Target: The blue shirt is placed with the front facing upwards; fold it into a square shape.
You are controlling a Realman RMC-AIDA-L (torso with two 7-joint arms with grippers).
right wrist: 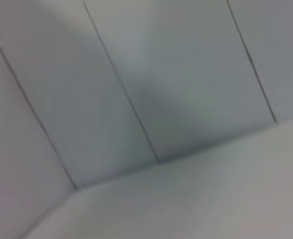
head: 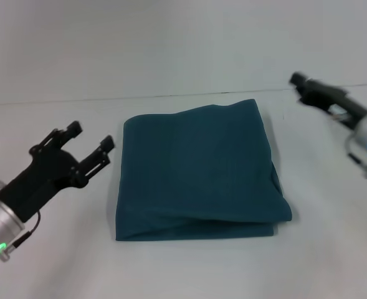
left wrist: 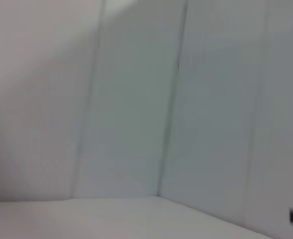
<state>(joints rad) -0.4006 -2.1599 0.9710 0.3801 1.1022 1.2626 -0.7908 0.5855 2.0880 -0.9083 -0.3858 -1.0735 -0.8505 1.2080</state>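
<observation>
The blue shirt lies folded into a rough square on the white table, plain teal side up, with no lettering showing. To its left my left gripper hovers clear of the cloth, open and holding nothing. My right gripper is raised at the far right, well away from the shirt; its fingers point toward the back wall. Both wrist views show only pale wall panels and table, no shirt.
The white table meets a pale panelled wall behind the shirt. Bare table surrounds the shirt on the front and both sides.
</observation>
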